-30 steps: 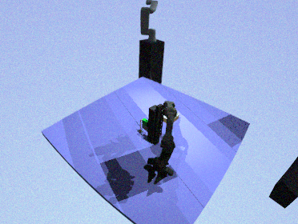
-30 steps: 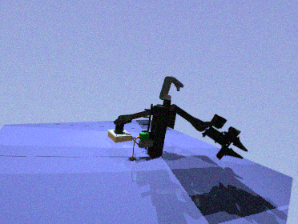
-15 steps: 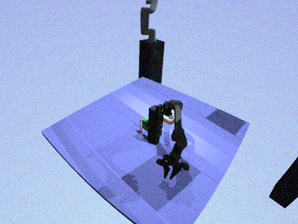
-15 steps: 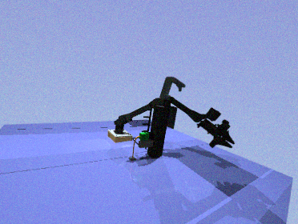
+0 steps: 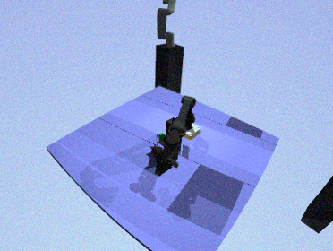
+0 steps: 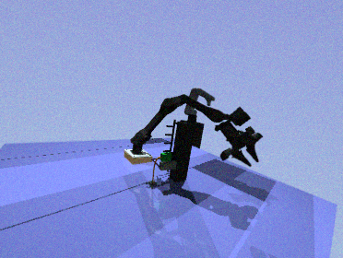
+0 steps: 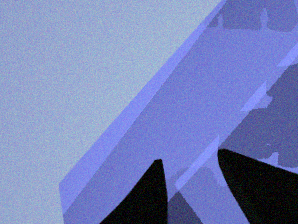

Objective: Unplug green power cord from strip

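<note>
My gripper (image 6: 254, 163) (image 7: 189, 156) is partly open, with nothing between its fingers. In the exterior view it hangs in the air to the right of a tall dark upright block (image 6: 183, 149), well away from the green piece. The green piece (image 5: 161, 134) (image 6: 166, 157), which looks like the plug of the green cord, is small and sits close beside the dark block, on the side away from my gripper. Whether it is in a socket cannot be told. The power strip cannot be made out with certainty. The wrist view shows neither plug nor strip.
The arm's base stands on a white and tan block (image 5: 192, 131) (image 6: 138, 159). A thin orange line (image 6: 153, 172) runs upright near the green piece. Several thin dark pegs stick out beside the tall block. A dark post (image 5: 169, 67) stands behind the table; another dark block (image 5: 320, 211) is at the right.
</note>
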